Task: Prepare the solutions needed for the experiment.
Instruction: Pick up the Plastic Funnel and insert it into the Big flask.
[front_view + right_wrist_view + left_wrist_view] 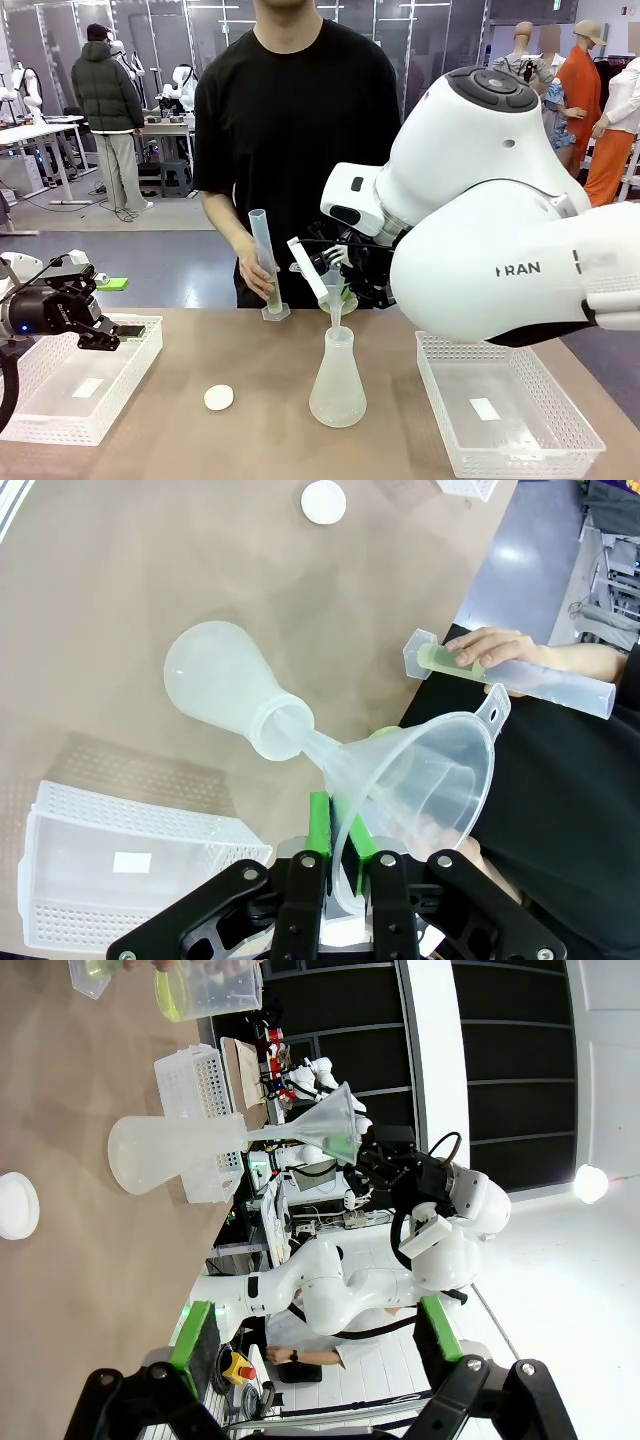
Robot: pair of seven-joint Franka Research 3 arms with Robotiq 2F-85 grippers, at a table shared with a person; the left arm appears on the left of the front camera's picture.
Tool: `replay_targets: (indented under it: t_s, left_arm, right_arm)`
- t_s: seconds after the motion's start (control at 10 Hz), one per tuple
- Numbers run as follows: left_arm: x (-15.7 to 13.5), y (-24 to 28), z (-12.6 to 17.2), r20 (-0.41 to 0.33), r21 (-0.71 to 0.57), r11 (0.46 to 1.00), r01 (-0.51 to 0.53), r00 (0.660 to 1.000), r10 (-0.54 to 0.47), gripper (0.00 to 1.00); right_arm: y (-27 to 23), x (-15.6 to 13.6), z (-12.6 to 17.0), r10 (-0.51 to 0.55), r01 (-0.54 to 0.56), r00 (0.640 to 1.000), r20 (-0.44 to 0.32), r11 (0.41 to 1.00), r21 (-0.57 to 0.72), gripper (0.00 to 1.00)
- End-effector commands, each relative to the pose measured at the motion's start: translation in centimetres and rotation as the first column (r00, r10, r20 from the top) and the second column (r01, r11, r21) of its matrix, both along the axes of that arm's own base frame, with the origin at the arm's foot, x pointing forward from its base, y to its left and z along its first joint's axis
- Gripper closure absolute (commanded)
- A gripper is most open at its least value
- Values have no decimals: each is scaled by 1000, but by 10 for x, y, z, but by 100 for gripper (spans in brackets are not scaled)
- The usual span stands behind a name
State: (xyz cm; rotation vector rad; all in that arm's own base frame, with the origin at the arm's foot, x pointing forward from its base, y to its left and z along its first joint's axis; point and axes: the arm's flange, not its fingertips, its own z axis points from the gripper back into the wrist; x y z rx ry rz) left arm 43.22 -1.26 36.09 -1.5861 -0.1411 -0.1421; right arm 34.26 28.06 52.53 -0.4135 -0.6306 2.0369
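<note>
Starting at the left edge of the front view with the black two-finger left gripper [118, 331]: hangs over the white perforated plastic basket [40, 425], spread wide with nothing between the green pads [197, 1345], well clear of the action. No hazard there.

Moving right, past the small white round cap [219, 397] on the brown tabletop [200, 450], to the person's hand [252, 272] wrapped round the tall translucent plastic graduated cylinder [261, 235]. Carries the pale yellow-green solution [438, 659] as a shallow layer right at the base. Close to upright, not yet tipped.

Centre frame now: translucent plastic funnel [420, 770], stem down in the neck of the translucent plastic conical flask [337, 388]. Pinched by its cone wall in the right gripper [339, 825], clamped tight on it.

And here, the worries. About that flask: looks light, stands unheld, so could be levered over by any sideways drift of the stem. About the pour: could splash onto the table if rushed or off-centre, with the bulky white arm crowding the mouth. About the funnel: could twist in so thin a pinch and lean.

Far right, a second white perforated basket [470, 455], out of harm's way.
</note>
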Motion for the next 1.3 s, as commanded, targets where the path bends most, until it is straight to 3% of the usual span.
replay_targets:
  t_s: [0.0,0.5,1.2]
  left_arm:
    - [-1,-1,2,4,-5,1000,-15,1000,15,0]
    - [-1,-1,2,4,-5,1000,-15,1000,15,0]
    - [-1,-1,2,4,-5,1000,-15,1000,15,0]
  right_arm:
    - [-2,5,-12,11,-12,1000,16,1000,11,94]
    - [-6,15,-39,-5,4,999,31,1000,29,94]
    - [-9,21,-74,-4,5,1000,-11,1000,29,94]
